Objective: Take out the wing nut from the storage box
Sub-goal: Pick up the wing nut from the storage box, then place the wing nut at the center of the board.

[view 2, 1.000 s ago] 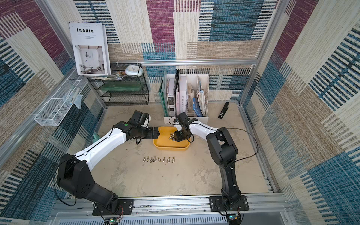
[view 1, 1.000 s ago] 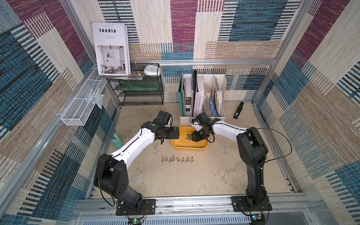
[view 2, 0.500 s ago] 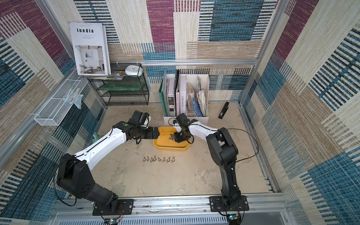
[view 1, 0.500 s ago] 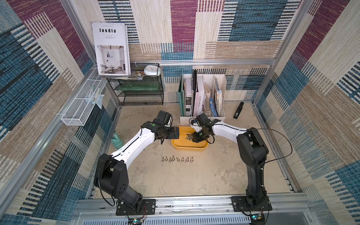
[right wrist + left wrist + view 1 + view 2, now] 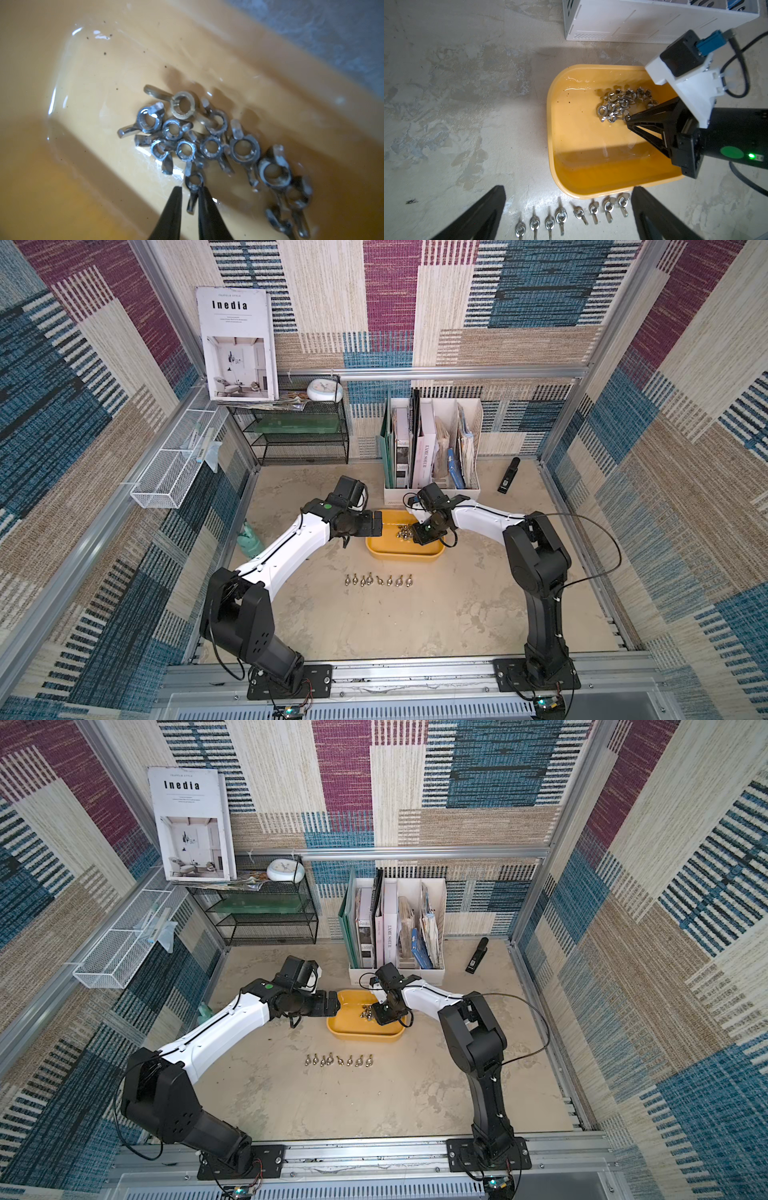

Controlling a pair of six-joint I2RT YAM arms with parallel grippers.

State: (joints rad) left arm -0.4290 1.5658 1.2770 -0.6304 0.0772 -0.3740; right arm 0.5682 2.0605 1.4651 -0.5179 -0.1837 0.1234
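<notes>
1. Mottled grey concrete tabletop (image 5: 457, 614), with woven patchwork walls around it.
2. Left gripper (image 5: 568, 188) hovers at the left end of the shallow yellow-orange plastic storage box (image 5: 405, 553), fingers wide apart and empty.
3. Inside the box lies a heap of steel nuts (image 5: 623, 104).
4. Right gripper (image 5: 190, 188), the nearer one, straddles one small steel wing nut (image 5: 194, 180). The wing lies along the fingers and the ring sits just past the tips. The jaws are almost together; I cannot tell whether they pinch it.
5. Those jaws have narrowed over the last second; both arms are otherwise unmoved.

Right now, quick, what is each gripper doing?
Left gripper: open, holding nothing.
Right gripper: nearly shut around the wing of one wing nut in the storage box; real grip cannot be told.
</notes>
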